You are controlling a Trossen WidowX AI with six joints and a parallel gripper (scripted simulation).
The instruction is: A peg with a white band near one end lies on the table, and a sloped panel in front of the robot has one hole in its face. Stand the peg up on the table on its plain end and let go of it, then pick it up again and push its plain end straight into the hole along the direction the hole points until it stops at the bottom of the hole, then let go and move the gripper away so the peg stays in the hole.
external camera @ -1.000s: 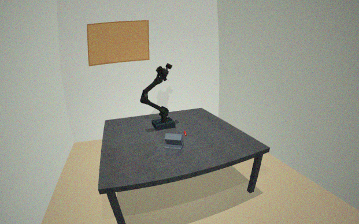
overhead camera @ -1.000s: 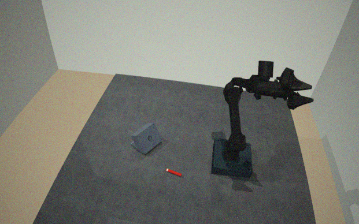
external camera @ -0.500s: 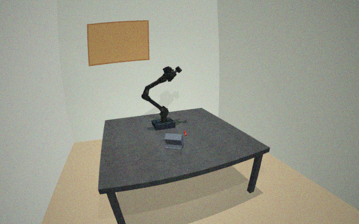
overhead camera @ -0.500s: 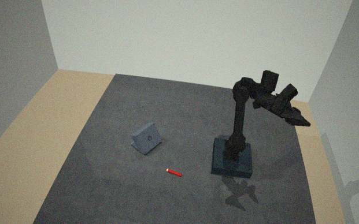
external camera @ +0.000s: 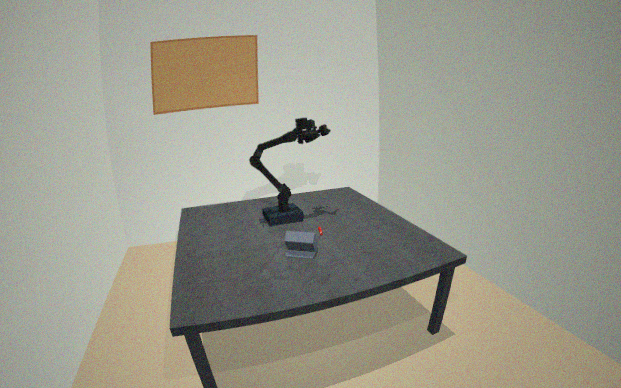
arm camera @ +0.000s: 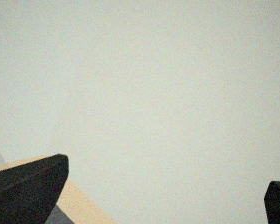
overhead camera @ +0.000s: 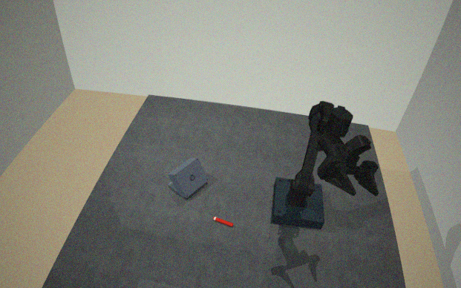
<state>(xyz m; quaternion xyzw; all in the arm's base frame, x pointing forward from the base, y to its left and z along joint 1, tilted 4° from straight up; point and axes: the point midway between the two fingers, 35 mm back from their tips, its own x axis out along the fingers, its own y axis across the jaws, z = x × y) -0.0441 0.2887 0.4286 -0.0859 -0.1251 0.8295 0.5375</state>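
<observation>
The gripper (overhead camera: 366, 194) (external camera: 327, 130) (arm camera: 171, 181) has jaws wide apart, holding nothing. It should approach the red peg (overhead camera: 224, 222) (external camera: 320, 231) from above, grasping squarely near the white band (overhead camera: 215, 218).
</observation>
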